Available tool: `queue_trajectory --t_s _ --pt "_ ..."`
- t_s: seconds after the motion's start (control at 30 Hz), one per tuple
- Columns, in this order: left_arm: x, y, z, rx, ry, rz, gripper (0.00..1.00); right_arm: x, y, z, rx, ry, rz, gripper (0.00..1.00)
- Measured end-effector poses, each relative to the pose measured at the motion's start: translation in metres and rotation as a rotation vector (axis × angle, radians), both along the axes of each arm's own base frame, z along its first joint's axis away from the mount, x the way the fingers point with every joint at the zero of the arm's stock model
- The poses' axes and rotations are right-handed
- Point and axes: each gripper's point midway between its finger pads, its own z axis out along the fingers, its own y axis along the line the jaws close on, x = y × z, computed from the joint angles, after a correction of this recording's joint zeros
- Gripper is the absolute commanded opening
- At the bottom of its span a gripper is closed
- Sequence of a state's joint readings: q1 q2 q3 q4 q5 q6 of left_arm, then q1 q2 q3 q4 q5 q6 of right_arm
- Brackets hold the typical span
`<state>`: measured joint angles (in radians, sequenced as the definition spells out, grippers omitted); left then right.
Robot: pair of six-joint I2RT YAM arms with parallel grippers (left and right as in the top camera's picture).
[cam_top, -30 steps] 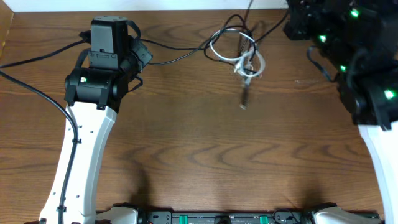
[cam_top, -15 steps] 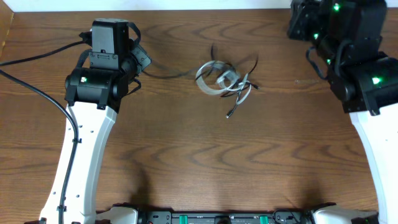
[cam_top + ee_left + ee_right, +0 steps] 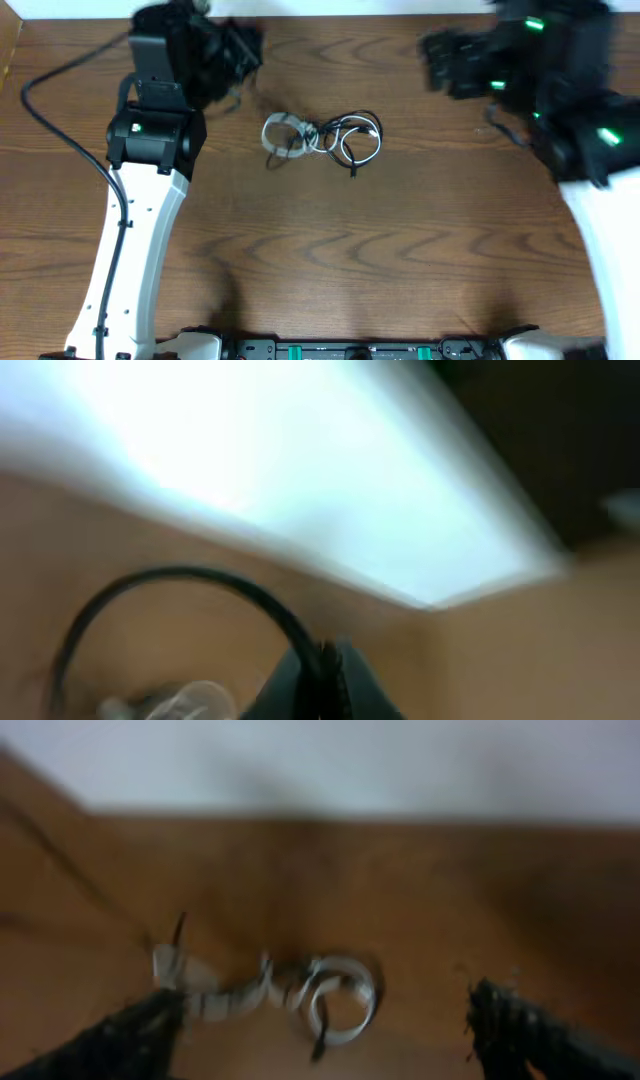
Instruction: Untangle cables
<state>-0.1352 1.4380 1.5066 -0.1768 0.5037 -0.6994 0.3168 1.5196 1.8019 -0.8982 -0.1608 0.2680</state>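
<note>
Near far-left corner of counter [image 3: 400,250]: left end effector [image 3: 330,668], tips pressed together on a black cord [image 3: 180,575]. The cables [image 3: 322,138] lie bunched mid-counter, toward the far edge. Far right: right end effector [image 3: 328,1005], fingers spread wide, blurred.

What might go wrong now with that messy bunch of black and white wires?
1. The left gripper is shut, seemingly pinching a thin black cord; pulling may tighten the knot around the looped white cord instead of loosening it.
2. The right gripper is open, holding nothing, so the whole tangle of black cords could just slide across the wooden table.
3. Both wrist views are blurred, suggesting fast motion; a grab may miss.
</note>
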Motion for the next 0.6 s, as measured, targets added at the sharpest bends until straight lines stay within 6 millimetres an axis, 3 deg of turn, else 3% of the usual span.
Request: queue_trajectory --t_s 0.07,0.17,0.6 --pt "-0.011 -0.019 0.037 -0.06 -0.136 -0.127 0.07 0.008 0.019 -0.031 0.013 0.086 0.067 0.93" --pt "-0.026 -0.033 0.061 -0.12 -0.201 -0.232 0.07 0.014 0.043 -0.065 0.052 0.185 0.162 0.95" --pt "-0.039 -0.044 0.062 -0.237 -0.095 -0.324 0.08 0.017 0.12 -0.108 0.087 0.202 0.447 0.99"
